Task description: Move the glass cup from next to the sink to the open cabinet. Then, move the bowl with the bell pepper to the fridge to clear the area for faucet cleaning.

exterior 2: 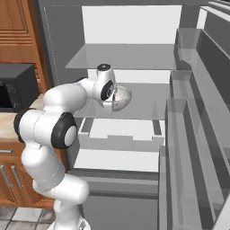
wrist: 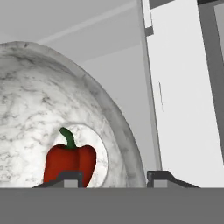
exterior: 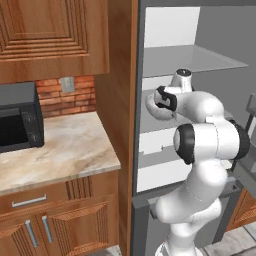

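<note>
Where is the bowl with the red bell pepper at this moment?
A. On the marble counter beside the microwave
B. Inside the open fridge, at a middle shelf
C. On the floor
B: the bowl sits in the fridge at a middle shelf, bell pepper inside it.

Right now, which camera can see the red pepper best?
The hand view: the bell pepper sits close up inside the bowl, green stem showing. The right base view shows the bowl's outside in the fridge, hiding the pepper; in the left base view the arm covers it.
</note>
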You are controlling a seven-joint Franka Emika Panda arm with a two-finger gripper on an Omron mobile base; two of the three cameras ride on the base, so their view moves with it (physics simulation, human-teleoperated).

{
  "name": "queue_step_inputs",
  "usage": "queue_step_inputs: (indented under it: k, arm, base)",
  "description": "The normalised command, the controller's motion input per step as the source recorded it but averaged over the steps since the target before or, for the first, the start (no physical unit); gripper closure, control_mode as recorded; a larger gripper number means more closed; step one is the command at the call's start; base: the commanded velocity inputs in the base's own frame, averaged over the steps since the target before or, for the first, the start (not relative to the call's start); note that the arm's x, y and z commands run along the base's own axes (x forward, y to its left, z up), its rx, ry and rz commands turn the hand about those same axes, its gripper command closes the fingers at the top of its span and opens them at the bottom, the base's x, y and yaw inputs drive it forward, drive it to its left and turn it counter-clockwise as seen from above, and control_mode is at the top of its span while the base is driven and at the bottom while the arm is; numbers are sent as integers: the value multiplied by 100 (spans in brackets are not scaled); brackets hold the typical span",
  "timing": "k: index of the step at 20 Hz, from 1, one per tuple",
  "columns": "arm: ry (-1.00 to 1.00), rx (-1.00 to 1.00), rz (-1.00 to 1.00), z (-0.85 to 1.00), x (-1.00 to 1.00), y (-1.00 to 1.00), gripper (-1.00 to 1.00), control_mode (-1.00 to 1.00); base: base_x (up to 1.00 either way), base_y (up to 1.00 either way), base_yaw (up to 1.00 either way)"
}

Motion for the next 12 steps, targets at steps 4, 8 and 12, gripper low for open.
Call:
queue_step_inputs:
  k: [4, 8, 12]
  arm:
    - [0, 0, 0, 0, -19, 0, -100, -100]
    - [-2, 4, 0, 0, -97, -8, -100, -100]
    - [-9, 4, 0, -3, -100, -8, -100, -100]
  base:
    - [0, 0, 0]
    - [0, 0, 0]
    - [0, 0, 0]
